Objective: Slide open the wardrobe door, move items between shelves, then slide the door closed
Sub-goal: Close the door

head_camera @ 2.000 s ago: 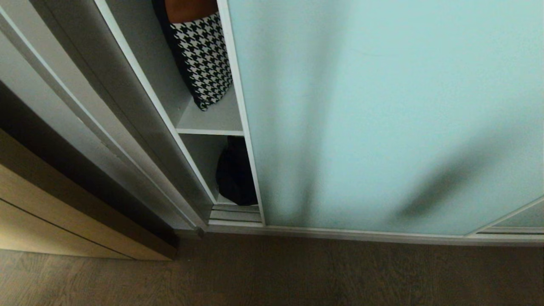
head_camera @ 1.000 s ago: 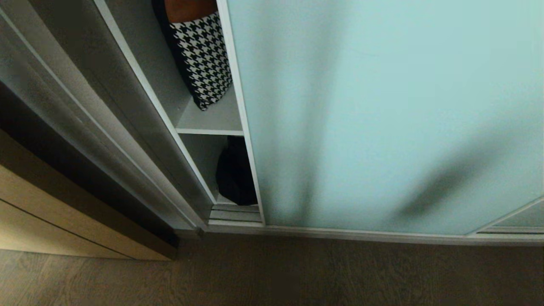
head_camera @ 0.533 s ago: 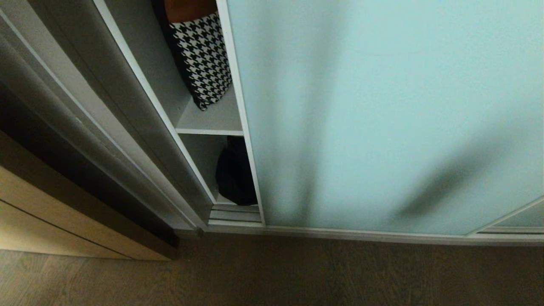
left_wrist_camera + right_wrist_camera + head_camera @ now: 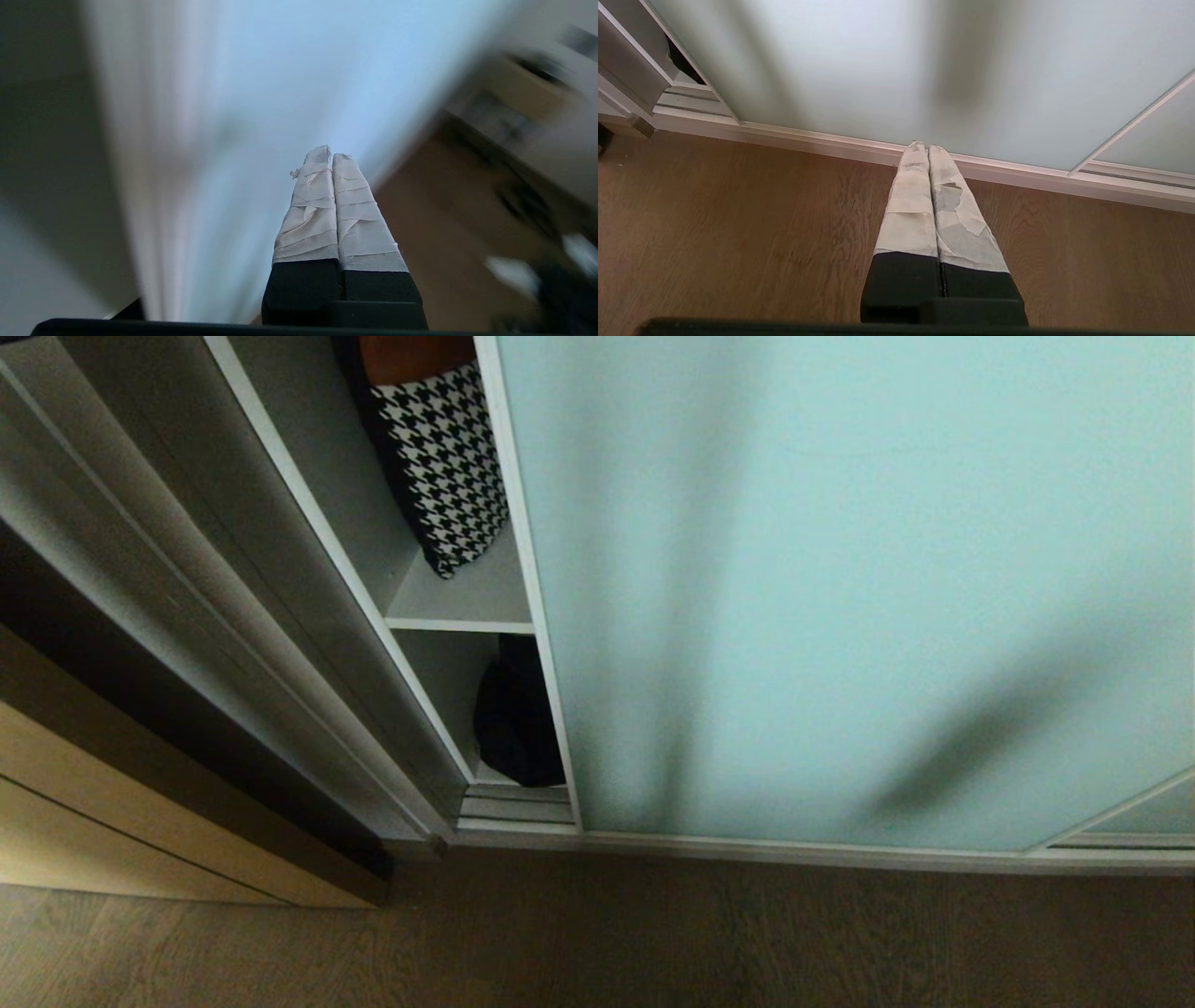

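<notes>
The sliding wardrobe door, frosted pale blue-green glass in a thin silver frame, covers most of the wardrobe and leaves a narrow gap at its left edge. In that gap a black bag sits in the lowest compartment under a white-grey shelf. Neither arm shows in the head view. My left gripper is shut on nothing, its taped fingers pointing at the blurred pale glass. My right gripper is shut and empty, hanging over the floor by the door's bottom rail.
A black-and-white houndstooth cushion with something brown above it leans on the upper shelf. The wardrobe's grey side frame and a light wood panel stand to the left. Wood floor lies in front; the bottom track shows in the gap.
In the head view the door, the bag and the cushion stay where they were. Only the shading on the grey frame at the left shifts a little.
</notes>
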